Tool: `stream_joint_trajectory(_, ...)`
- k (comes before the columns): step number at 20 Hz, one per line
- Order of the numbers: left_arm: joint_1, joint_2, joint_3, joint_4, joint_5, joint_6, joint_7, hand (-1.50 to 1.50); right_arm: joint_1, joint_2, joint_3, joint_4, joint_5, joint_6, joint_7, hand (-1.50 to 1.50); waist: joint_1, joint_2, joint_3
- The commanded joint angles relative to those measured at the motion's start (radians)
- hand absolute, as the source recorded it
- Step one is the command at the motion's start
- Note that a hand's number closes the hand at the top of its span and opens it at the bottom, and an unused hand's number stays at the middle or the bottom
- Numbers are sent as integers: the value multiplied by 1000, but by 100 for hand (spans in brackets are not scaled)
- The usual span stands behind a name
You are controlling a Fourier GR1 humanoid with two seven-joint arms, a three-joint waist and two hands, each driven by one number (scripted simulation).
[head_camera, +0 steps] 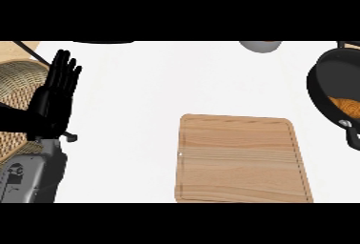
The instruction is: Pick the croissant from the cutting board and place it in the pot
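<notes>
we see the croissant (346,106) already lying inside the black pot (325,78), out at three o'clock from the middle of the counter (169,81), only partly visible because the view's right edge cuts it off; it shows as a golden-brown ridged lump low against the pot's dark inner wall, close to the pot's handle (351,137), which points toward five o'clock. the wooden cutting board (243,159) sits between four and five o'clock and carries nothing. our left hand (57,93) stands at nine o'clock, released, fingers straight and pointing up toward twelve, resting in front of a woven basket (17,83) and holding nothing. our right hand does not appear anywhere, so we cannot tell its state. judging from how things lie, we take the placing to be done or nearly so. as for handling, we would expect a croissant to be light, soft and flaky, easy to crush or shed crumbs, so if it needed moving we would take it around its thick middle with fingers on one flank and the thumb on the other, not by its thin tips, which would likely bend or break
</notes>
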Motion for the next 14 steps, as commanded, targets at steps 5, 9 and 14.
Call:
stream_joint_trajectory(5, -9, -21, -8, 8, -12, 11, -18, 0, 102, -99, -85, 20, -89, 104, -40, -150, 5, 9, 4)
stream_joint_trajectory(9, 14, -22, 6, 23, -1, 0, -51, 0, 176, -128, -124, 32, -127, 161, -83, -150, -3, 10, 5)
stream_joint_trajectory(14, 10, 3, 9, -2, -1, -9, -14, 0, 232, -176, -130, 26, -133, 208, -92, -150, 3, 6, 7)
